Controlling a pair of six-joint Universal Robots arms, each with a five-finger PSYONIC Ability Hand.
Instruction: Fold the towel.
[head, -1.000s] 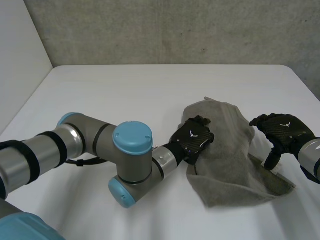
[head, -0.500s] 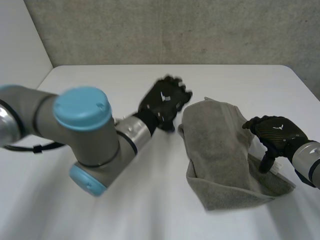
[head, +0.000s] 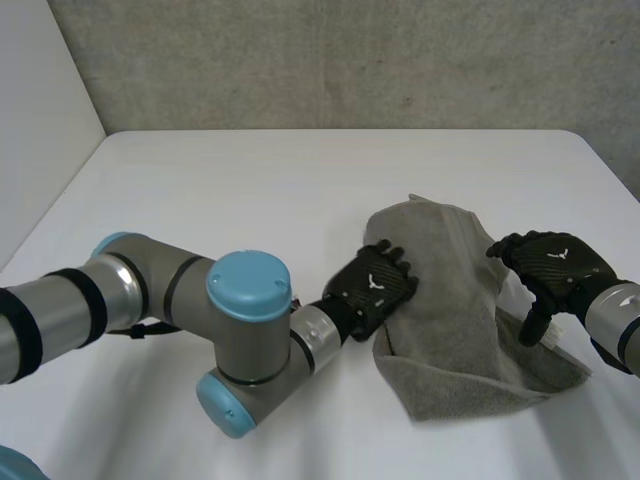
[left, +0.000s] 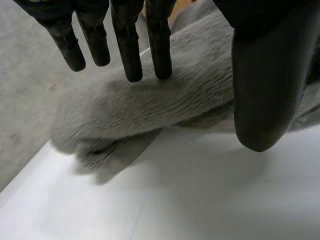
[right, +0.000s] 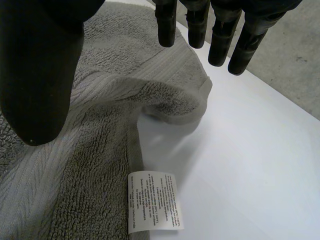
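A robot test lab, by its white table (head: 250, 180) against a rough concrete wall (head: 350, 60)

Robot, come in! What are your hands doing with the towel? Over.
Left hand open on towel, left edge. Right hand open, over right edge. Towel rumpled, tag showing.

In the head view the left robot hand (head: 375, 285) lies over the left edge of the towel (head: 450, 330) and hides the cloth under its palm. The right robot hand (head: 550, 262) covers part of the towel's right edge; whether its fingertips touch the cloth cannot be told. The right arm (head: 618, 322) and the left arm (head: 130, 300) are both cut off by the picture's edge. In the right wrist view the print on the white label (right: 156, 201) is too small to read, and the towel runs out of the picture.
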